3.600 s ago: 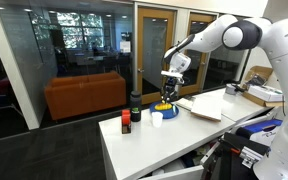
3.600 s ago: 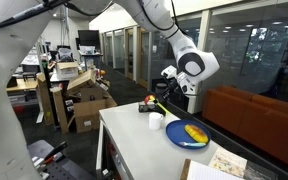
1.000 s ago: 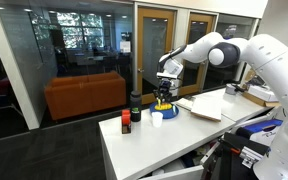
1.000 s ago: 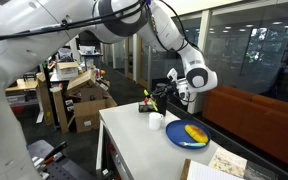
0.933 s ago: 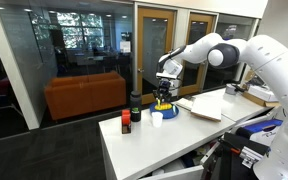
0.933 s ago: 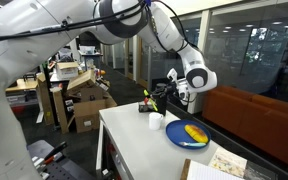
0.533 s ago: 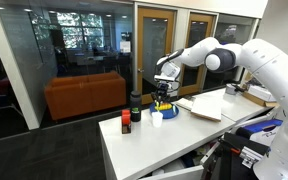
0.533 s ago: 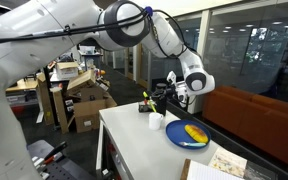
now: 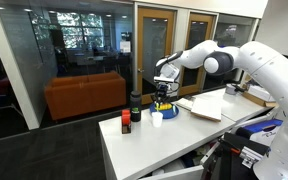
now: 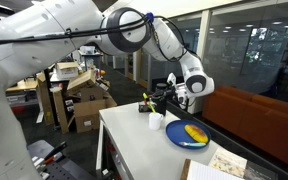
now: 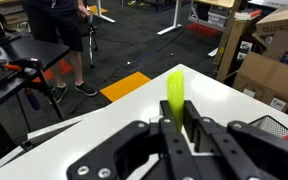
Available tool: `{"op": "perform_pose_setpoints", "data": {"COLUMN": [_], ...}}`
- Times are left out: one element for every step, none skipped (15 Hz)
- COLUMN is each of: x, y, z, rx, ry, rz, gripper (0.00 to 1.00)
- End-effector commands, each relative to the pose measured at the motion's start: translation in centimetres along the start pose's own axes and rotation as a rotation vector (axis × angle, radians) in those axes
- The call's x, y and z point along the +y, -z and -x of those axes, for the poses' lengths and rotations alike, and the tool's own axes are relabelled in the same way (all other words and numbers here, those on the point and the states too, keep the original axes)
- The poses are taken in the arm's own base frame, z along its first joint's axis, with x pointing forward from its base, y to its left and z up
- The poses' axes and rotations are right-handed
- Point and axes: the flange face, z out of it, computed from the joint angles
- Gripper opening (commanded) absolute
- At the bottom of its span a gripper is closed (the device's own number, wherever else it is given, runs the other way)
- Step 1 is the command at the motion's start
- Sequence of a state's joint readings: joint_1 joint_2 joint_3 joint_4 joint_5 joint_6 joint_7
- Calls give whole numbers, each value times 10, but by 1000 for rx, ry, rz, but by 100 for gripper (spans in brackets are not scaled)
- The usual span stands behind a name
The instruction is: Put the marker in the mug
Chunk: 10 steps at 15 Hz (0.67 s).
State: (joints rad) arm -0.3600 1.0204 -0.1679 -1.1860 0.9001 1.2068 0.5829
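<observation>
My gripper [image 11: 175, 126] is shut on the marker [image 11: 175, 92], a yellow-green stick that pokes out beyond the fingertips over the white table [image 11: 104, 112]. In an exterior view the gripper [image 9: 164, 96] hangs just above the flat blue plate with a yellow thing on it. In an exterior view the marker [image 10: 147, 98] sticks out of the gripper [image 10: 153, 101], up and to the left of the plate [image 10: 189, 134]. The plate is out of the wrist view.
A small white cup [image 9: 157, 118] stands next to the plate and also shows in an exterior view [image 10: 156, 121]. A taller dark cup [image 9: 136, 102] and a small red-and-dark holder [image 9: 126, 122] stand near the table's end. Papers [image 9: 200, 106] lie beyond the plate.
Since 3.6 s ago the gripper has moved a little sideways with the marker. Over the last second it has moved a little sideways.
</observation>
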Motion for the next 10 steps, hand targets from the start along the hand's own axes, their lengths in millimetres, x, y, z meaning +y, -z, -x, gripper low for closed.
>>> {"op": "perform_pose_setpoints", "data": {"x": [-1, 0, 0, 1, 1, 1, 1, 2, 2, 2], "y": [1, 0, -2, -3, -3, -4, -4, -4, -4, -5], "z": [-8, -12, -14, -16, -17, -19, -19, -20, -21, -22], "rx": [-41, -44, -46, -47, -49, -51, -51, -51, -52, -52], "ry": [-19, -23, -25, -27, -27, -28, -28, -27, -27, -27], "rz": [11, 12, 14, 16, 18, 21, 22, 24, 25, 28], "gripper": [4, 4, 4, 4, 4, 4, 4, 4, 4, 4]}}
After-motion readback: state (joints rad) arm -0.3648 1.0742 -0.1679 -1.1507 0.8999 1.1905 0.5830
